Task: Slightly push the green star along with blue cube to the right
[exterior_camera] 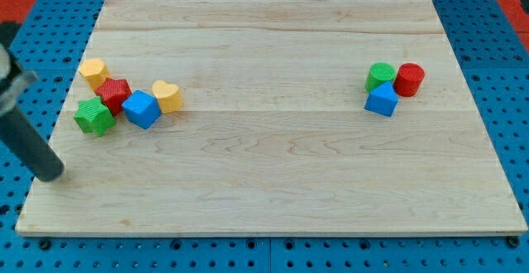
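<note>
I am an arm with a dark rod, and I have no claws to spread or squeeze. My tip [51, 174] sits low at the view's left, right by the left edge of the wooden board [273, 182]. It touches no block. It is below and a bit to the left of the green star [93, 117], with bare wood between us.

The green star is the block closest to my tip. It sits at the view's left side of the board. Just to its right is the blue cube [141, 109], and the two look like they are touching or almost touching. I cannot tell which.

Above the star and the cube sits a red star [115, 94]. It is squeezed in between them and touches both, as far as I can see. A yellow block with flat sides [93, 72] sits up and to the left of the red star, right against it. A yellow heart [168, 96] sits on the right side of the blue cube, touching it.

Far away, at the view's right, there are three more blocks in a little bunch. A green round block [381, 76] and a red round block [409, 79] stand side by side. A blue block with a pointy top [382, 100] sits just below them.

The board lies on a blue table with lots of little holes [512, 99].
</note>
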You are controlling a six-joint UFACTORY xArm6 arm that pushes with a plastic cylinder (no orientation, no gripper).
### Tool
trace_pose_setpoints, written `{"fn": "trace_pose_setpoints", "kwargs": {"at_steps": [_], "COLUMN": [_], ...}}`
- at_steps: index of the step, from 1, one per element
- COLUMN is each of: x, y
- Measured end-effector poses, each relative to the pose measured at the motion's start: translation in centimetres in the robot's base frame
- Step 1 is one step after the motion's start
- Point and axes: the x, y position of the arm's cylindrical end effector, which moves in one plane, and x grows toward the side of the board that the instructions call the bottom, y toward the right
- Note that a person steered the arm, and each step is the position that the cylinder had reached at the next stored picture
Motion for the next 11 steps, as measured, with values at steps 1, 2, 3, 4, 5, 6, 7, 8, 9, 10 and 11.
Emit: {"fn": "trace_pose_setpoints", "kwargs": {"at_steps": [1,2,3,4,5,6,7,8,9,10,11], "x": [-4.4,-8.4,-12.2,-13.3,-12.4,-12.1,-10.7,-7.4,-6.8,-7.7,-7.7], "y": [-0.2,3.0,5.6,6.8,7.1,7.1,4.7,3.3,5.1,9.0,9.5]}}
